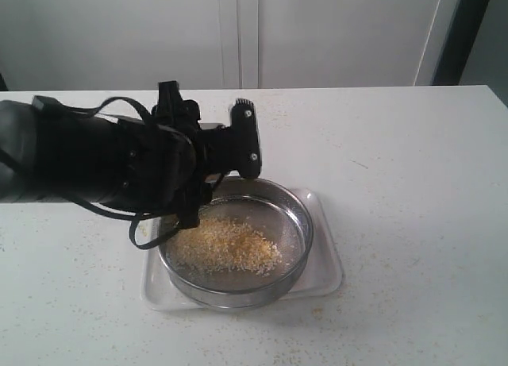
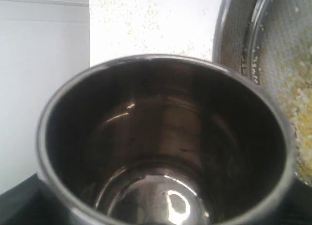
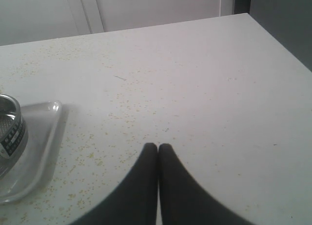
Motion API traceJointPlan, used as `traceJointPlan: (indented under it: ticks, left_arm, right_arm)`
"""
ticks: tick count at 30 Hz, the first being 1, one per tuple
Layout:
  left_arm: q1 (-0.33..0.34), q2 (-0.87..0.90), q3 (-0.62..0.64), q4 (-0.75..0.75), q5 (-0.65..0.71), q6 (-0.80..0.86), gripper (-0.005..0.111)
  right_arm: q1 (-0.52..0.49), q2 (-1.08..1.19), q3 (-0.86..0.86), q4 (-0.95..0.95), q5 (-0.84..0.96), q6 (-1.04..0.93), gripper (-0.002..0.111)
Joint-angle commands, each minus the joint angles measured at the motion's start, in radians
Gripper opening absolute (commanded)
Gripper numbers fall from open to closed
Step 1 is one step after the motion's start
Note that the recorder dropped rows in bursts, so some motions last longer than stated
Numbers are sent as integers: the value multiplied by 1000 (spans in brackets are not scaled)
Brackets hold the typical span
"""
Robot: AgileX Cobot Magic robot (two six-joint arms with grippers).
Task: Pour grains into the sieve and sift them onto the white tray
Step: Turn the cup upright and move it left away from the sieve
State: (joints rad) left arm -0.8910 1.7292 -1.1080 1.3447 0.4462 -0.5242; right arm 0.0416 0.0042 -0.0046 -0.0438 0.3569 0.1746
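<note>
The sieve (image 1: 306, 223) rests on the white tray (image 1: 327, 275), with a heap of yellow and pale grains (image 1: 226, 245) on its mesh. My left gripper (image 1: 226, 156) hangs over the sieve's back left rim, holding a small steel cup (image 2: 165, 152). In the left wrist view the cup's inside looks bare and shiny, and the sieve (image 2: 234, 34) with grains (image 2: 298, 98) lies just beyond it. My right gripper (image 3: 158, 147) is shut on nothing above the bare table, apart from the tray (image 3: 44, 132) and the sieve (image 3: 12, 130). It does not show in the exterior view.
Loose grains (image 3: 83, 156) are scattered over the white table (image 1: 413, 183) around the tray. The black left arm (image 1: 87, 159) reaches in from the left edge. A white wall with panels (image 1: 238, 32) stands behind the table.
</note>
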Motion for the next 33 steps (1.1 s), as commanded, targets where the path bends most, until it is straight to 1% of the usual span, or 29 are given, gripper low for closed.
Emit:
traceJointPlan:
  ticks: [1,7,8,9,10,11,12,13,14,15,17,19,21,23,24,27,30,33]
  left_arm:
    - [66,-64,-4,-32,-110,-125,0]
    - [185,-113,-4,-201,-307,-134,0]
    - [219,-119,-2,-236,-359,-134,0]
    - [238,-124,2,-255,-390,-134,0]
    - [275,-126,12,-290,-452,-134,0]
    - [294,-128,22,-305,-482,-136,0]
    - [326,-128,39,-316,-534,-158,0]
    - [345,-128,48,-316,-559,-178,0]
    - [386,-128,65,-316,-613,-217,0]
    - [404,-128,71,-316,-638,-227,0]
    - [492,-128,104,-316,-778,-306,0]
    - [559,-128,127,-314,-872,-348,0]
    - [614,-128,140,-314,-899,-384,0]
    - [647,-125,147,-312,-910,-395,0]
    - [681,-115,158,-312,-962,-395,0]
    - [733,-86,178,-312,-1092,-391,0]
    - [751,-54,178,-313,-1098,-375,0]
    - [751,0,178,-328,-1130,-292,0]
  right_arm:
    - [-3,-4,5,-5,-14,5,0]
    - [-3,-4,5,-5,-14,5,0]
    - [-3,-4,5,-5,-14,5,0]
    - [-3,-4,5,-5,-14,5,0]
    - [-3,-4,5,-5,-14,5,0]
    - [-3,-4,5,-5,-14,5,0]
    - [-3,-4,5,-5,-14,5,0]
    - [-3,-4,5,-5,-14,5,0]
    - [-3,-4,5,-5,-14,5,0]
    - [-3,-4,5,-5,-14,5,0]
    - [-3,-4,5,-5,-14,5,0]
    - [-3,-4,5,-5,-14,5,0]
    - [-3,-4,5,-5,-14,5,0]
    - [-3,-4,5,-5,-14,5,0]
    - [-3,-4,5,-5,-14,5,0]
    - [-3,-4,5,-5,-14,5,0]
    - [-3,-4,5,-5,-14,5,0]
    - [-3,-4,5,-5,-14,5,0]
